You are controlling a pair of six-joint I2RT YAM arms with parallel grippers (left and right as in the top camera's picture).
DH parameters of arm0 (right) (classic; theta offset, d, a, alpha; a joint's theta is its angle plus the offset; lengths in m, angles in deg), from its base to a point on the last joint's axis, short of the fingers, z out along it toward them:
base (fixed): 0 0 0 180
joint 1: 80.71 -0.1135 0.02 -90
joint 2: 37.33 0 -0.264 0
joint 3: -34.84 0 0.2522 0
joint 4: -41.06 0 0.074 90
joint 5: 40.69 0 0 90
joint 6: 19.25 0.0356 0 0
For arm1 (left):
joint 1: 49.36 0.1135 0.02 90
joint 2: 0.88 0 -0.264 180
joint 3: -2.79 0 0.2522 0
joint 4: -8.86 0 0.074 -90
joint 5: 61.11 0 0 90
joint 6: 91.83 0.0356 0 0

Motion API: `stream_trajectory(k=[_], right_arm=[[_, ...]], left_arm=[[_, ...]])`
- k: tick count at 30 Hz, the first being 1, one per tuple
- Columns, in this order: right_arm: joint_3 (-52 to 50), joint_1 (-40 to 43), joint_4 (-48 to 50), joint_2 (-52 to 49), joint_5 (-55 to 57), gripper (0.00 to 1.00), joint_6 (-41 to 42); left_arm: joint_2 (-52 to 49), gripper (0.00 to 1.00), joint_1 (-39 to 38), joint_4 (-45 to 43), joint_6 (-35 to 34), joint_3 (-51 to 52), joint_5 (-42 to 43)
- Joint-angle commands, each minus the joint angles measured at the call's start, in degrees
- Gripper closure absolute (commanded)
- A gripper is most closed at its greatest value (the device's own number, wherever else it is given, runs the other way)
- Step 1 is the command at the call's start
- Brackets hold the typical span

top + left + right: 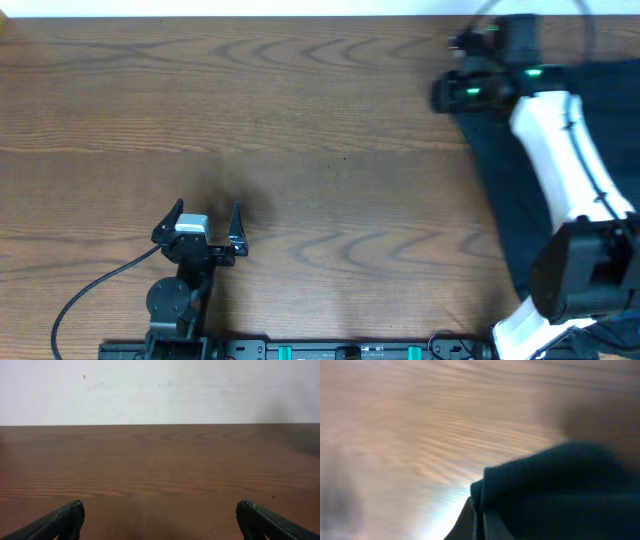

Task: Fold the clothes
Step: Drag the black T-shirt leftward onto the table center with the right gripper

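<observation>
The clothes are dark navy fabric lying at the table's right side, partly hidden under my white right arm. My right gripper is at the fabric's far left corner. In the right wrist view it is shut on a folded edge of the clothes, which fill the lower right; the view is blurred. My left gripper stands open over bare wood near the front left, far from the fabric. In the left wrist view its fingertips are spread wide around the gripper's middle, with nothing between them.
The brown wooden table runs to a white wall at the back. A black cable curls from the left gripper near the front edge. The right arm's base stands at the front right.
</observation>
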Motion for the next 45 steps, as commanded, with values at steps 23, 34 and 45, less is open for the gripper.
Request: stream_trajectory(k=[23, 34, 45], right_arm=[[0.0, -46.6, 23.0, -19.3, 7.3, 0.95, 7.3], [0.0, -37.0, 20.9, -8.2, 1.6, 0.37, 7.3], [-0.1, -15.5, 5.4, -1.9, 12.3, 0.86, 7.1]], left_arm=[[0.4, 0.02, -0.2, 2.2, 0.8, 0.8, 0.8], [0.4, 0.02, -0.2, 2.2, 0.7, 0.8, 0.8], [0.4, 0.02, -0.2, 2.2, 0.8, 0.8, 0.8]])
